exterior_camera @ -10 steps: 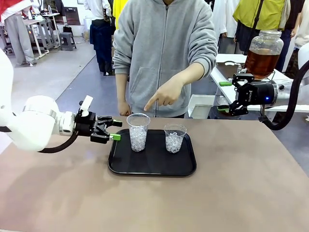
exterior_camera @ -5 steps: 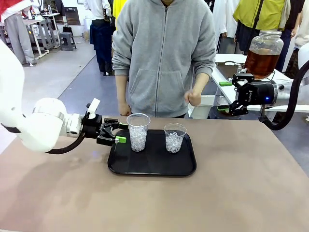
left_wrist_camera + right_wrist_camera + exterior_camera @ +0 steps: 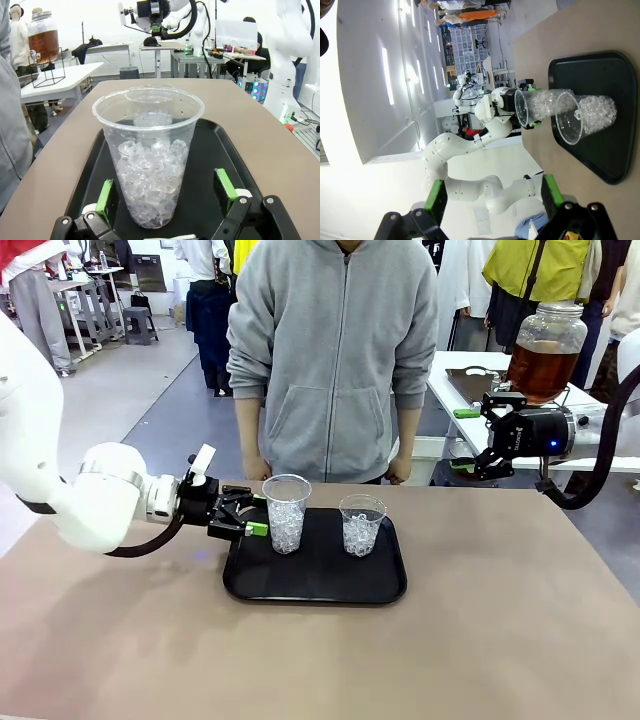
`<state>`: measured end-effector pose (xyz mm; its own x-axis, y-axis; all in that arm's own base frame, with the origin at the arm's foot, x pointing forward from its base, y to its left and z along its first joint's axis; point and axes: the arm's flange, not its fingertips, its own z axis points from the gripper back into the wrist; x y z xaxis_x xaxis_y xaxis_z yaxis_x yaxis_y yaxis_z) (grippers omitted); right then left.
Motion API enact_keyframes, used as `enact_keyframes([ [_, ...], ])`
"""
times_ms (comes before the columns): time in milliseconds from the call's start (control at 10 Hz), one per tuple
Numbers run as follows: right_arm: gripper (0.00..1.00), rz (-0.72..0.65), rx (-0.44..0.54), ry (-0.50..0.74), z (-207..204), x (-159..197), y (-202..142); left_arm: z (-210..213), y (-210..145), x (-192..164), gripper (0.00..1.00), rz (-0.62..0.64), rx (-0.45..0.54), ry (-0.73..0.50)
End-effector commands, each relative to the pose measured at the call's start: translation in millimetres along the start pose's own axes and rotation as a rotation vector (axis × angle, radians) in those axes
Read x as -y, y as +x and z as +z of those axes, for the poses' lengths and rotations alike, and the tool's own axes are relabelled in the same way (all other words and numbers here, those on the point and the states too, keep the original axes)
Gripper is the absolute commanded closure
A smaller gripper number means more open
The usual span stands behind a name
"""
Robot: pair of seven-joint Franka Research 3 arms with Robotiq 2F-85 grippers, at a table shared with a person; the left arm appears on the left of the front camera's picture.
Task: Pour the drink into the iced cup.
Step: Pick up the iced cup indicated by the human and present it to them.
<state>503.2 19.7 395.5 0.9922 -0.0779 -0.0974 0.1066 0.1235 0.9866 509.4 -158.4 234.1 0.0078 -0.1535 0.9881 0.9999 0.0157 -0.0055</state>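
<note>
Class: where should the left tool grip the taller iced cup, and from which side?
Grip the taller cup at mid wall, side-on from the robot's left: it stands upright, with the shorter cup on its other side. The open left tool flanks it.

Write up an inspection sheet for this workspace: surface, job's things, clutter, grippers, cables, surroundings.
Surface: tan table, bare apart from a black tray.
Job's things: taller cup and shorter cup, both holding ice, upright on the tray; amber drink in a glass jar on a white side table.
Clutter: nothing seen.
Grippers: left gripper open, fingers flanking the taller cup low down, no grip; right gripper open, empty, raised beside the side table.
Cables: black cable looped under the left wrist; black hose along the right arm.
Surroundings: person in a grey hoodie at the far edge.
</note>
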Motion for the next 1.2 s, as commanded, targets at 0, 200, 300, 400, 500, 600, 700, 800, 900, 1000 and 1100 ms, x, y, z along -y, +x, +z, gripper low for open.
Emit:
enact_keyframes([
  [0, 0.00, 0.001, 0.007, -0.002, 0, -1, 0, -10, 2, -5, 0.00, 0.006, 0.005, 0.036],
  [200, 0.00, 0.001, 0.007, -0.002, 0, -1, 0, -15, 1, -5, 0.00, -0.002, 0.009, 0.048],
  [300, 0.00, 0.001, 0.007, -0.002, 0, -1, 0, -18, 0, -5, 0.00, -0.008, 0.004, 0.054],
  [400, 0.00, 0.001, 0.007, -0.002, 0, -1, 0, -21, -2, -4, 0.00, -0.005, 0.006, 0.048],
  [500, 0.00, 0.001, 0.007, -0.002, 0, -1, 0, -25, -2, -4, 0.00, -0.002, 0.010, 0.037],
  [600, 0.00, 0.001, 0.007, -0.002, 0, -1, 0, -29, -1, -3, 0.00, -0.006, 0.016, 0.027],
  [700, 0.00, 0.001, 0.007, -0.002, 0, -1, 0, -33, -1, -1, 0.00, -0.003, 0.019, 0.022],
  [800, 0.00, 0.001, 0.007, -0.002, 0, -1, 0, -37, -1, 0, 0.00, -0.002, 0.023, 0.018],
  [900, 0.00, 0.001, 0.007, -0.002, 0, -1, 0, -40, -2, 1, 0.00, 0.003, 0.031, 0.025],
  [1000, 0.00, 0.001, 0.007, -0.002, 0, -1, 0, -42, -3, 0, 0.00, 0.005, 0.031, 0.043],
  [1100, 0.00, 0.001, 0.007, -0.002, 0, -1, 0, -43, -4, -2, 0.00, 0.012, 0.032, 0.063],
])
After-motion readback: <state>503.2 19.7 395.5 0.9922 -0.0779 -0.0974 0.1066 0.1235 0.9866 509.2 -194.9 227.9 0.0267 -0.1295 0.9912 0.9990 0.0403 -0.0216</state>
